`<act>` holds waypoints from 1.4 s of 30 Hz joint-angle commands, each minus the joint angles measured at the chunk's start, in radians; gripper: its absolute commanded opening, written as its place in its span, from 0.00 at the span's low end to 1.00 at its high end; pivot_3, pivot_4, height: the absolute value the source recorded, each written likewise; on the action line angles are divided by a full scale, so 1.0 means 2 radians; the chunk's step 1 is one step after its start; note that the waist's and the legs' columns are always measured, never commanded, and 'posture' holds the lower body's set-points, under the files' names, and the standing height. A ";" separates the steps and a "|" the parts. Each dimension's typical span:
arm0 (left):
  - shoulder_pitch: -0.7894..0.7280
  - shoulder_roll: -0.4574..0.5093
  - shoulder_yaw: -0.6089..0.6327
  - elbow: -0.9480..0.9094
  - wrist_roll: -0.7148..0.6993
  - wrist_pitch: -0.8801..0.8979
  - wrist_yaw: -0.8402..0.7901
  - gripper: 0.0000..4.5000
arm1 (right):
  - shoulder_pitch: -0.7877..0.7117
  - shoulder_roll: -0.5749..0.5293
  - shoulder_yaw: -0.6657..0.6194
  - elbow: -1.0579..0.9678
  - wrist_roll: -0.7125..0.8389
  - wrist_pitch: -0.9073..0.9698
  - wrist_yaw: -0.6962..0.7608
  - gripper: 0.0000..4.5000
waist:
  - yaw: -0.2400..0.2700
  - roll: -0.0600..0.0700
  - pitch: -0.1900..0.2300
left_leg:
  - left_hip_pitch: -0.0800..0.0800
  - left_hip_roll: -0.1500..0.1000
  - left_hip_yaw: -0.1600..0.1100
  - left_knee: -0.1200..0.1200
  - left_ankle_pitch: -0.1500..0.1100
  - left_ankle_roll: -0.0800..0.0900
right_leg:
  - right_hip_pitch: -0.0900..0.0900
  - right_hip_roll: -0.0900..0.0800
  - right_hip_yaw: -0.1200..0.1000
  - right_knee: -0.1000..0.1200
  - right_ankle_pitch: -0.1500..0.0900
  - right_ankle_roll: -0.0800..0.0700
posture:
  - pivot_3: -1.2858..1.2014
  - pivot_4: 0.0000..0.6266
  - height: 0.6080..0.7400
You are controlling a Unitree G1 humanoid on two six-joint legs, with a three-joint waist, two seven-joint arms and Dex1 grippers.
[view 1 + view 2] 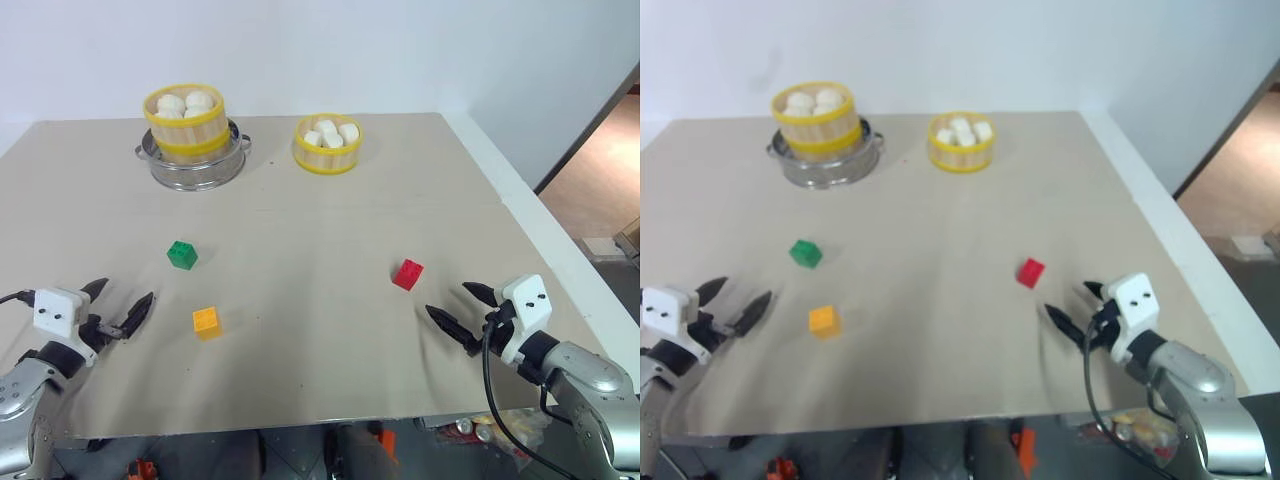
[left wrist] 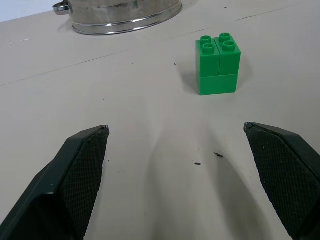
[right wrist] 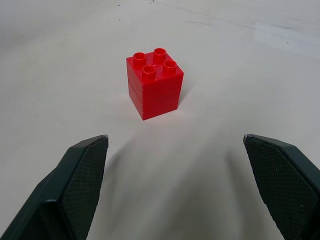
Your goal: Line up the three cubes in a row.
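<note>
Three studded cubes lie apart on the beige table. The green cube [image 1: 182, 254] sits left of centre and shows again as the green cube [image 2: 218, 63] ahead of my left fingers. The yellow-orange cube [image 1: 206, 322] lies nearer the front edge, right of my left gripper [image 1: 117, 304], which stands open over the table. The red cube [image 1: 407, 273] rests to the right; the red cube [image 3: 154, 83] stands just ahead of my right gripper [image 1: 460, 309], which is open and apart from it.
At the back, a bamboo steamer basket [image 1: 186, 121] of white buns sits on a metal pot [image 1: 195, 165]. A second basket [image 1: 327, 143] of buns stands to its right. The table's right edge [image 1: 545, 240] borders a drop to the floor.
</note>
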 commanded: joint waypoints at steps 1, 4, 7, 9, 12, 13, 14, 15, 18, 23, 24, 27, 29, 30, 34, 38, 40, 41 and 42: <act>-0.007 0.006 0.005 -0.002 -0.007 -0.009 -0.005 1.00 | -0.001 -0.004 -0.018 -0.005 0.002 -0.013 0.001 1.00 | 0.000 0.000 0.000 | 0.000 0.000 0.000 0.000 0.000 0.000 | 0.000 0.000 0.000 0.000 0.000 0.000 | 0.52 0.24 1.00; -0.011 0.007 0.005 -0.002 -0.039 0.018 -0.027 1.00 | 0.005 -0.002 -0.019 -0.007 0.001 -0.017 0.000 1.00 | 0.000 0.000 0.000 | 0.000 0.000 0.000 0.000 0.000 0.000 | 0.000 0.000 0.000 0.000 0.000 0.000 | 0.52 0.24 1.00; -0.013 0.011 0.004 -0.006 -0.052 0.038 -0.037 1.00 | 0.007 -0.002 -0.019 -0.007 0.002 -0.018 -0.002 1.00 | 0.000 0.000 0.000 | 0.000 0.000 0.000 0.000 0.000 0.000 | 0.000 0.000 0.000 0.000 0.000 0.000 | 0.52 0.24 1.00; -0.012 0.013 0.007 -0.009 -0.057 0.050 -0.038 1.00 | 0.008 -0.003 -0.019 -0.009 0.003 -0.018 -0.002 1.00 | 0.000 0.000 0.000 | 0.000 0.000 0.000 0.000 0.000 0.000 | 0.000 0.000 0.000 0.000 0.000 0.000 | 0.52 0.24 1.00; -0.009 0.015 0.009 -0.014 -0.061 0.058 -0.040 1.00 | 0.010 -0.003 -0.019 -0.011 0.004 -0.016 -0.002 1.00 | 0.000 0.000 0.000 | 0.000 0.000 0.000 0.000 0.000 0.000 | 0.000 0.000 0.000 0.000 0.000 0.000 | 0.52 0.24 1.00; -0.008 0.015 0.010 -0.015 -0.060 0.059 -0.040 1.00 | 0.010 -0.003 -0.019 -0.011 0.005 -0.016 -0.002 1.00 | 0.000 0.000 0.000 | 0.000 0.000 0.000 0.000 0.000 0.000 | 0.000 0.000 0.000 0.000 0.000 0.000 | 0.52 0.24 1.00; -0.004 0.016 0.009 -0.020 -0.060 0.057 -0.044 1.00 | 0.010 -0.004 -0.019 -0.012 0.005 -0.015 -0.002 1.00 | 0.000 0.000 0.000 | 0.000 0.000 0.000 0.000 0.000 0.000 | 0.000 0.000 0.000 0.000 0.000 0.000 | 0.52 0.24 1.00; -0.002 0.017 0.010 -0.024 -0.060 0.056 -0.045 1.00 | 0.010 -0.004 -0.019 -0.013 0.005 -0.015 -0.002 1.00 | 0.000 0.000 0.000 | 0.000 0.000 0.000 0.000 0.000 0.000 | 0.000 0.000 0.000 0.000 0.000 0.000 | 0.52 0.24 1.00; 0.003 0.020 0.017 -0.040 -0.065 0.054 -0.046 1.00 | 0.010 -0.005 -0.018 -0.013 0.006 -0.014 0.000 1.00 | 0.000 0.000 0.000 | 0.000 0.000 0.000 0.000 0.000 0.000 | 0.000 0.000 0.000 0.000 0.000 0.000 | 0.52 0.24 1.00; -0.013 0.053 0.030 -0.081 -0.099 0.082 -0.061 1.00 | 0.000 -0.010 -0.018 -0.007 0.006 -0.019 0.007 1.00 | 0.000 0.000 0.000 | 0.000 0.000 0.000 0.000 0.000 0.000 | 0.000 0.000 0.000 0.000 0.000 0.000 | 0.52 0.24 1.00; -0.022 0.077 0.021 -0.114 -0.125 0.111 -0.082 1.00 | -0.010 -0.019 -0.020 -0.001 0.007 -0.021 0.014 1.00 | 0.000 0.000 0.000 | 0.000 0.000 0.000 0.000 0.000 0.000 | 0.000 0.000 0.000 0.000 0.000 0.000 | 0.52 0.24 1.00; -0.035 0.120 -0.010 -0.172 -0.154 0.151 -0.123 1.00 | -0.029 -0.037 -0.022 0.011 0.011 -0.021 0.033 1.00 | 0.000 -0.001 0.000 | 0.000 0.000 0.000 0.001 0.000 0.000 | 0.000 0.000 0.000 0.000 0.000 0.000 | 0.52 0.24 1.00; -0.045 0.140 -0.055 -0.199 -0.152 0.161 -0.159 1.00 | -0.048 -0.053 -0.019 0.021 0.015 -0.019 0.050 1.00 | 0.000 0.001 -0.001 | 0.000 -0.001 0.001 0.001 0.000 0.000 | 0.001 -0.001 0.001 0.000 0.000 0.000 | 0.52 0.24 1.00; -0.061 0.144 -0.078 -0.209 -0.164 0.179 -0.166 1.00 | -0.059 -0.061 -0.015 0.025 0.017 -0.019 0.061 1.00 | 0.000 0.002 -0.001 | 0.001 -0.001 0.001 0.001 0.000 0.000 | 0.001 -0.001 0.001 0.000 0.000 0.000 | 0.52 0.24 1.00; -0.119 0.150 -0.150 -0.210 -0.167 0.210 -0.201 1.00 | -0.097 -0.079 0.009 0.051 0.013 -0.024 0.099 1.00 | 0.000 0.001 0.000 | 0.000 -0.002 0.001 0.001 0.000 0.001 | 0.001 0.000 0.003 0.000 0.000 0.002 | 0.52 0.24 1.00; -0.187 0.131 -0.212 -0.159 -0.140 0.208 -0.233 1.00 | -0.165 -0.099 0.056 0.111 0.004 -0.030 0.155 1.00 | -0.001 0.001 0.000 | 0.000 -0.001 0.001 0.001 0.000 0.001 | 0.001 0.002 0.004 0.000 0.001 0.002 | 0.52 0.24 1.00; -0.208 0.123 -0.236 -0.136 -0.119 0.195 -0.247 1.00 | -0.199 -0.103 0.078 0.144 -0.003 -0.027 0.171 1.00 | -0.002 0.001 0.000 | 0.001 -0.001 0.001 0.001 -0.001 0.001 | 0.001 0.002 0.004 0.000 0.001 0.002 | 0.52 0.24 1.00; -0.218 0.118 -0.246 -0.127 -0.114 0.192 -0.254 1.00 | -0.214 -0.102 0.087 0.158 -0.005 -0.027 0.179 1.00 | -0.002 0.001 0.000 | 0.001 -0.001 0.001 0.001 -0.001 0.001 | 0.001 0.003 0.005 0.000 0.001 0.003 | 0.52 0.24 1.00; -0.226 0.113 -0.250 -0.121 -0.111 0.191 -0.258 1.00 | -0.227 -0.101 0.094 0.170 -0.005 -0.022 0.186 1.00 | -0.001 0.001 0.000 | 0.001 -0.001 0.001 0.001 -0.001 0.001 | 0.001 0.003 0.005 0.000 0.001 0.003 | 0.52 0.24 1.00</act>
